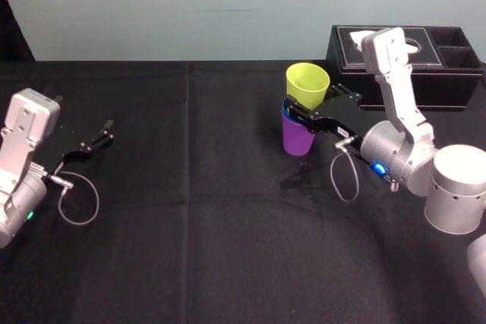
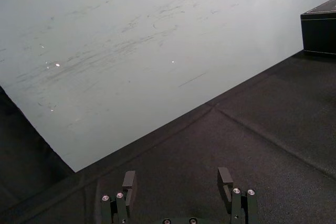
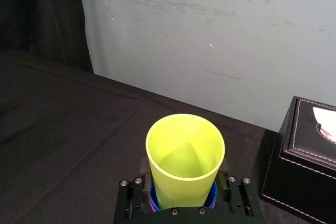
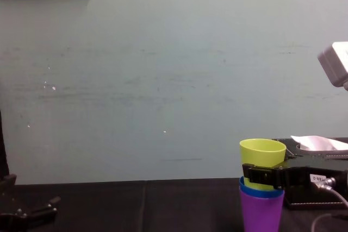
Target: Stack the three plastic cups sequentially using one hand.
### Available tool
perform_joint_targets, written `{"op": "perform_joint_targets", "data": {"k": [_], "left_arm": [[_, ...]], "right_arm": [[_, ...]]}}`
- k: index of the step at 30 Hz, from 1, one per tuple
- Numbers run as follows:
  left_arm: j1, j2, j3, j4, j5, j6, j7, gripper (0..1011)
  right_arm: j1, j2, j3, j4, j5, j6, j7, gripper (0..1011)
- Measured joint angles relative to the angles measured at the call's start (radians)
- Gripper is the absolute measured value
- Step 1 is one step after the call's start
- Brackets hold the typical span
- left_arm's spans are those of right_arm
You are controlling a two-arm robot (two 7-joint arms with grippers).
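The three plastic cups stand nested at the middle right of the black table. The purple cup (image 1: 296, 139) (image 4: 262, 213) is at the bottom, with only the rim of the blue cup (image 1: 286, 107) (image 4: 261, 193) (image 3: 213, 195) showing above it. The yellow-green cup (image 1: 307, 85) (image 3: 185, 153) (image 4: 262, 152) is on top, leaning slightly. My right gripper (image 1: 313, 102) (image 3: 184, 204) (image 4: 263, 175) reaches in from the right, with its two black fingers against the lower sides of the yellow-green cup just above the blue rim. My left gripper (image 1: 96, 139) (image 2: 178, 182) rests far left, open with nothing in it.
A black tissue box (image 1: 425, 66) (image 3: 310, 156) (image 4: 321, 191) (image 2: 320, 29) stands at the back right, just behind my right arm. A pale wall rises behind the table's far edge. Black cloth stretches bare between the two arms and in front of the stack.
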Motion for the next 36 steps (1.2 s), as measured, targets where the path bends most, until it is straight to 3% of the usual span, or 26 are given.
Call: {"op": "perform_joint_targets", "data": {"k": [13, 24, 36], "left_arm": [[0.0, 0.0, 0.0, 0.0, 0.0, 0.0, 0.0, 1011], [0.0, 0.0, 0.0, 0.0, 0.0, 0.0, 0.0, 1011], [0.0, 0.0, 0.0, 0.0, 0.0, 0.0, 0.0, 1011]], "right_arm": [[0.0, 0.0, 0.001, -0.002, 0.002, 0.001, 0.0, 724], [0.0, 0.0, 0.002, -0.003, 0.004, 0.003, 0.0, 1002], [-0.008, -0.001, 0.011, -0.015, 0.011, -0.007, 0.002, 1003]]}}
